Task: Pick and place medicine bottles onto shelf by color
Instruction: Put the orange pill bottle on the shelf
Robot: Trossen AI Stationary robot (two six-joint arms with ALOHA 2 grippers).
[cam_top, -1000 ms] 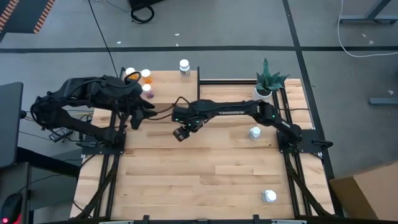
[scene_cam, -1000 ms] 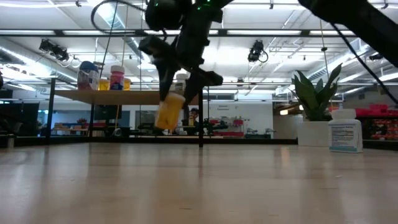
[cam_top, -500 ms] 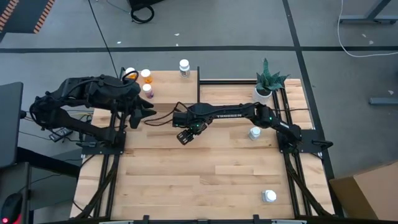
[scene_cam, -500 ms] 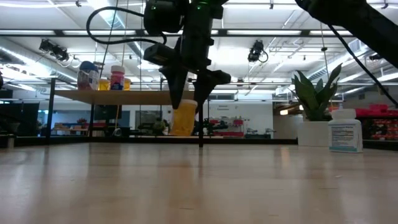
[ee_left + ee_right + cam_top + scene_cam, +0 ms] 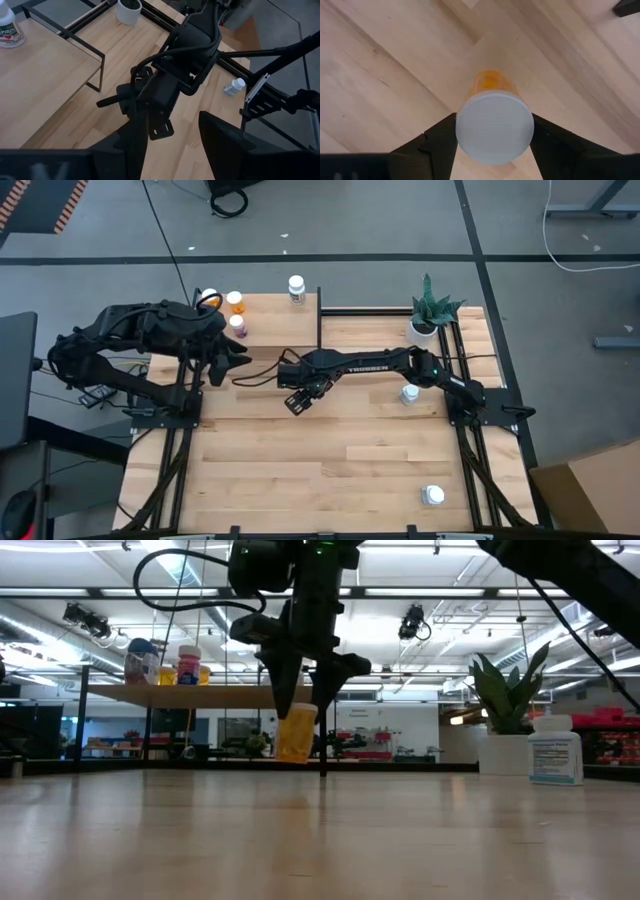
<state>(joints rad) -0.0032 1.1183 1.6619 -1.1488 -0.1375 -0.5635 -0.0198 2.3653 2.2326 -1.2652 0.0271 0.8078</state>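
The right gripper [image 5: 301, 708] hangs mid-table, its jaws clamped on an orange bottle [image 5: 296, 733] by the cap end, body down, just above the table [image 5: 330, 450], probably so it can be set on the shelf [image 5: 190, 695] upright. The left gripper [image 5: 232, 358] waits at the left, jaws apart, empty.

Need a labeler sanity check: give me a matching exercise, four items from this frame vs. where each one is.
Things:
1. orange bottle
2. potted plant
3. aspirin bottle
4. left gripper

Places:
A. at the table's far right corner
B. standing on the shelf
C. open, holding nothing, beside the shelf's left end
D. between the right gripper fingers, above the table

Pairs: 1-D, 2-A, 3-B, 4-C
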